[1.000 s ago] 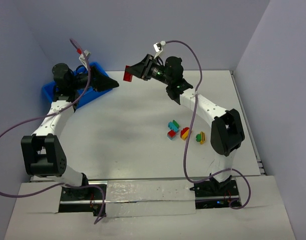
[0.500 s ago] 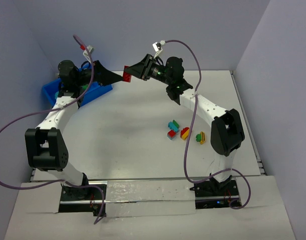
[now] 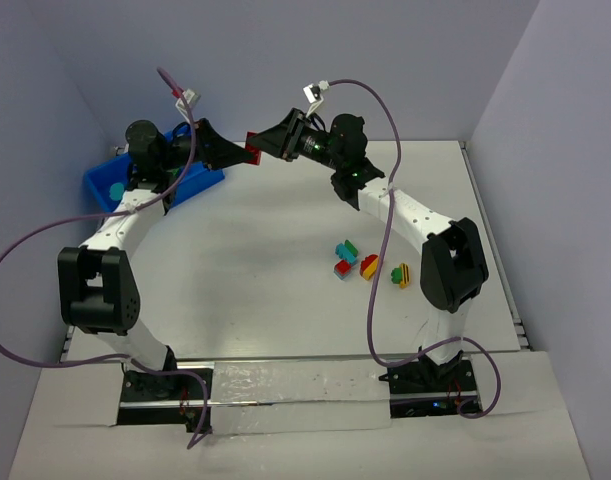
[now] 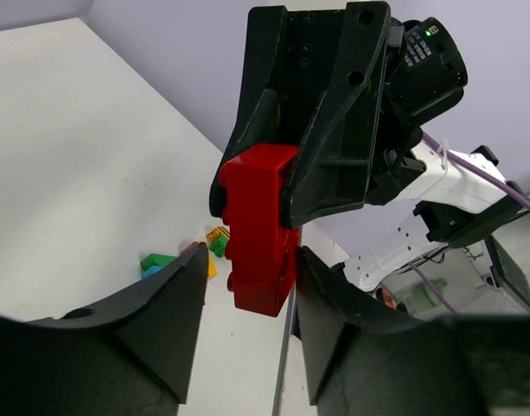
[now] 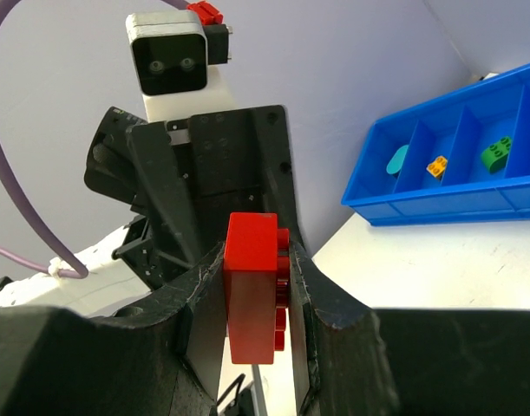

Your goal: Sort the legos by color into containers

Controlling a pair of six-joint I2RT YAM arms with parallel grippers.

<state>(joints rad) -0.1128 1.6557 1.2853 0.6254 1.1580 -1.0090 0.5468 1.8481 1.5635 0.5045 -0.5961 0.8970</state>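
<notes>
Red lego (image 4: 258, 227) hangs in mid-air over the far left part of the white surface (image 3: 245, 270). It is pinched between the two fingers of my right tool (image 5: 254, 260), which is clenched on one end of it, studs showing along one side. My left tool (image 4: 247, 286) meets it nose to nose from the opposite direction. Its black fingers (image 4: 152, 312) are spread and straddle the brick's other end, one just beside the plastic and the other with a sliver of background showing between, so that tool is released and grips nothing. Seen from overhead, the two tools come together just beside the blue container (image 3: 97, 186), which sits at the far left edge of the surface, partly hidden by the left arm. Through the right wrist camera, three neighbouring compartments each hold one piece: a teal piece (image 5: 396, 159), a yellow-orange piece (image 5: 436, 165) and a green lego (image 5: 496, 152). Well apart from all this, near the right arm, loose legos lie in a small cluster: a green-and-teal one (image 3: 345, 247), a red-and-teal one (image 3: 342, 267), a red-and-yellow one (image 3: 368, 265) and a yellow-black striped one (image 3: 402, 274). A green light (image 4: 434, 31) glows on the right wrist.
</notes>
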